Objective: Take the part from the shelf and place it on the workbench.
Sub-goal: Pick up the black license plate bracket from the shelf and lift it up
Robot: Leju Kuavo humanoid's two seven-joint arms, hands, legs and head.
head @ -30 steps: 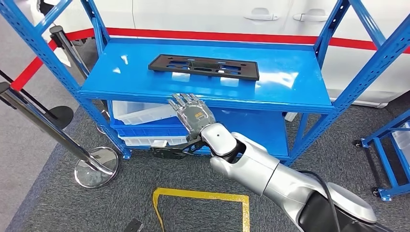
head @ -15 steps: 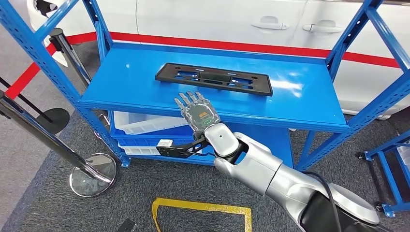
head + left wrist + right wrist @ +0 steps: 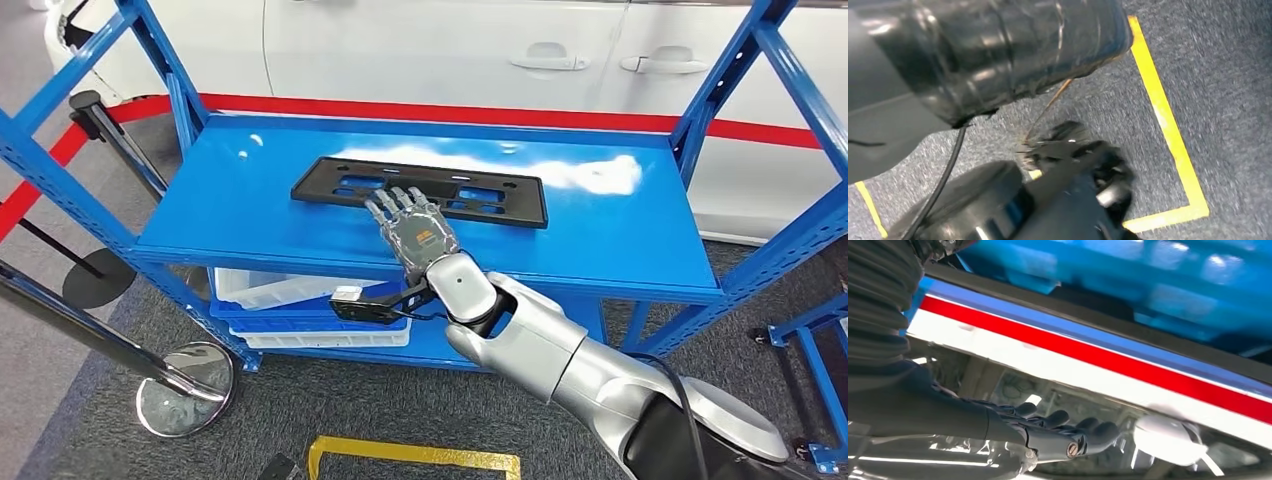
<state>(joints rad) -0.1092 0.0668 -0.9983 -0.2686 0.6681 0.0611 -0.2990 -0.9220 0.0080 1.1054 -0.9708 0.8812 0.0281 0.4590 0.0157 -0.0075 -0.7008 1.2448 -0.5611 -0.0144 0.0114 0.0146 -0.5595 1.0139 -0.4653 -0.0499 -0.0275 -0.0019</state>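
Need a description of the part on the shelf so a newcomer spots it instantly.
Find the blue metal shelf standing in front of the white car. On its top deck lies the part: a flat, long black rectangular plate with cut-out slots. It is the one black thing on that deck, and the right hand reaches over its near edge.

The shelf (image 3: 250, 215) is painted blue metal, glossy enough to throw white glare at 12 o'clock of its top; the part (image 3: 500, 203) looks like matt black plastic; the right hand (image 3: 418, 232) has a smooth clear cover over its grey back and silver-grey fingers (image 3: 1098, 432); the floor (image 3: 330, 410) is rough grey carpet with yellow tape (image 3: 410, 455); the stanchion base (image 3: 185, 388) is mirror-polished metal; the bins (image 3: 300, 295) look like white plastic.
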